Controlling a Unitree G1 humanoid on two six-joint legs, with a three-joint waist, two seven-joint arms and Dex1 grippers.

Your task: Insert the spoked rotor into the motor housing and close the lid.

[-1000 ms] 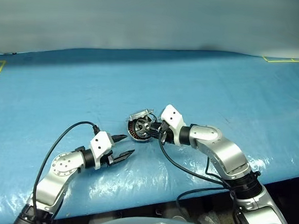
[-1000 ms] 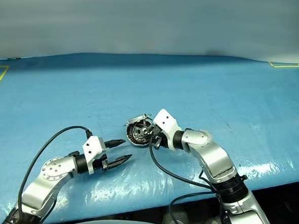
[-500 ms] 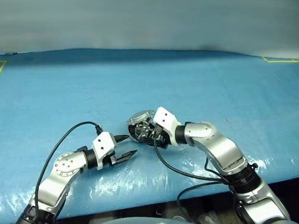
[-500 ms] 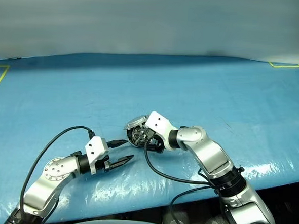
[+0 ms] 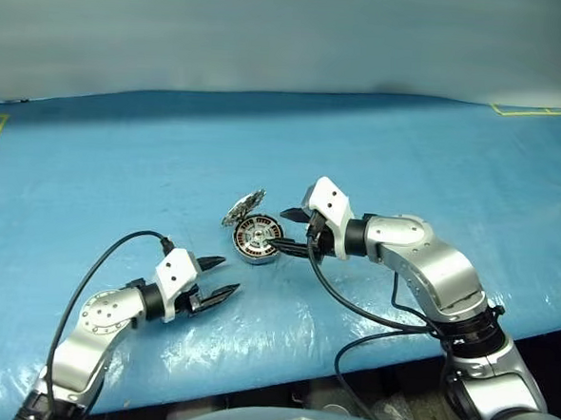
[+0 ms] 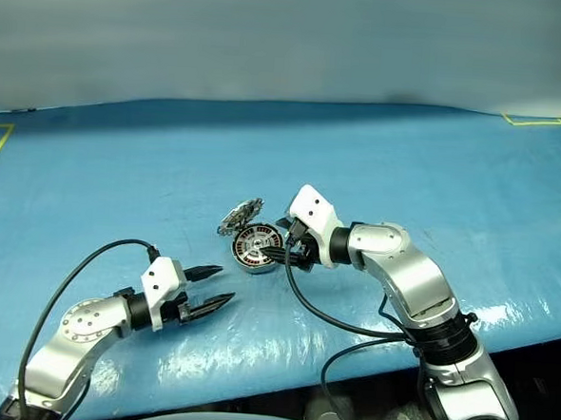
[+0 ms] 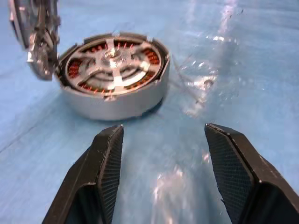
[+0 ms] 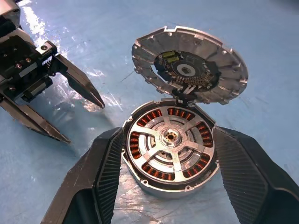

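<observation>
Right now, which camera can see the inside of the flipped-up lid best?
The right wrist view. There the lid faces the camera, standing open above the motor housing, so its dark middle parts show. The left wrist view catches it edge-on at the picture's corner. The head views show it as a small tilted disc.

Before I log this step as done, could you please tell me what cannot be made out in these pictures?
- Motor housing: its underside against the blue sheet, every view.
- Lid: cut off by the frame edge, left wrist view; its outer face turned away, right wrist view.
- Spoked rotor: seating depth unclear, its own spokes cover it.
</observation>
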